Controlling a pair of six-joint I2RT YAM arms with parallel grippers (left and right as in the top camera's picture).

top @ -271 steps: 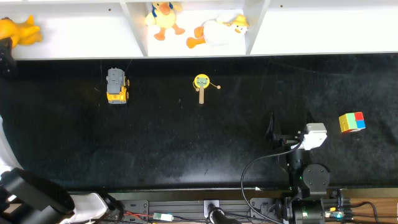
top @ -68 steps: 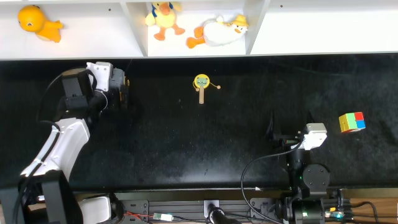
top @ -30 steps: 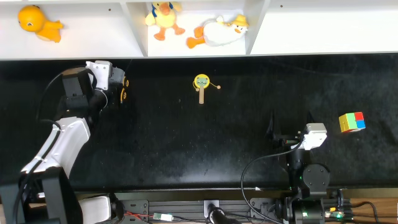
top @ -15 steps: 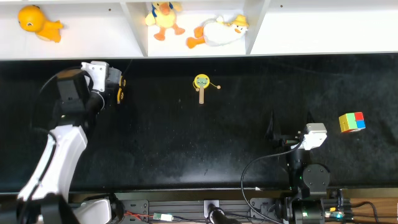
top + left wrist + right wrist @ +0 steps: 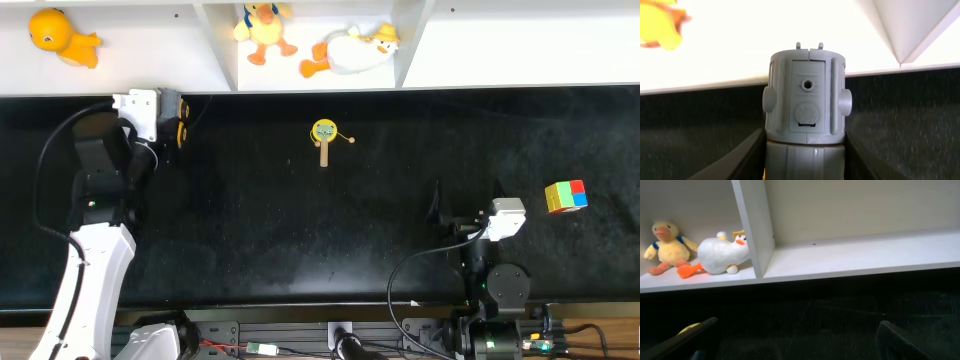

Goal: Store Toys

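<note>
While the toy truck [image 5: 806, 110] is pinched in the left gripper [image 5: 166, 120], it is held lifted at the far left of the table [image 5: 300, 220], just in front of the left shelf compartment [image 5: 140, 60], where an orange duck [image 5: 62, 35] lies. If the truck is carried in too low, the compartment's front edge could be struck and the grip loosened. Once released, the wheeled truck could roll back out. The right gripper [image 5: 797, 342] is spread and empty, at the near right.
</note>
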